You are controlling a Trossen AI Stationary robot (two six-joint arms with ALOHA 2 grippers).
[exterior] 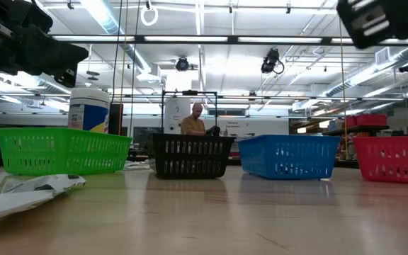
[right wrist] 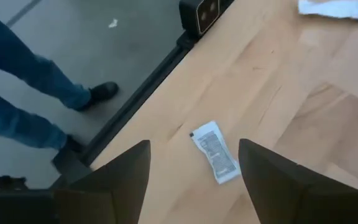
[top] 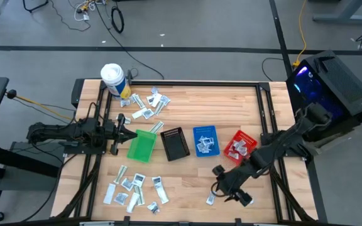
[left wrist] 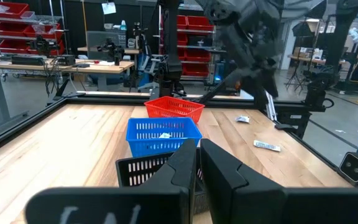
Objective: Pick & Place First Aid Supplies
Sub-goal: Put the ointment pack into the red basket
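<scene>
My right gripper (top: 224, 182) hangs open over the near right part of the table, slanting down. A small white printed sachet (right wrist: 215, 151) lies flat on the wood between and just beyond its fingers, also seen as the sachet (top: 210, 199) from above. It touches nothing. More first aid supplies lie in a far cluster (top: 146, 103) and a near left cluster (top: 134, 188). Some sit in the blue bin (top: 205, 140) and the red bin (top: 240, 145). My left gripper (left wrist: 199, 155) waits shut and level at the green bin's (top: 142, 145) left side.
A black bin (top: 175, 143) stands between the green and blue ones. A white tub (top: 113, 80) stands at the far left corner. Another sachet (top: 244, 199) lies right of my right gripper. A person's legs (right wrist: 23, 93) stand on the floor past the table rail (right wrist: 135, 102).
</scene>
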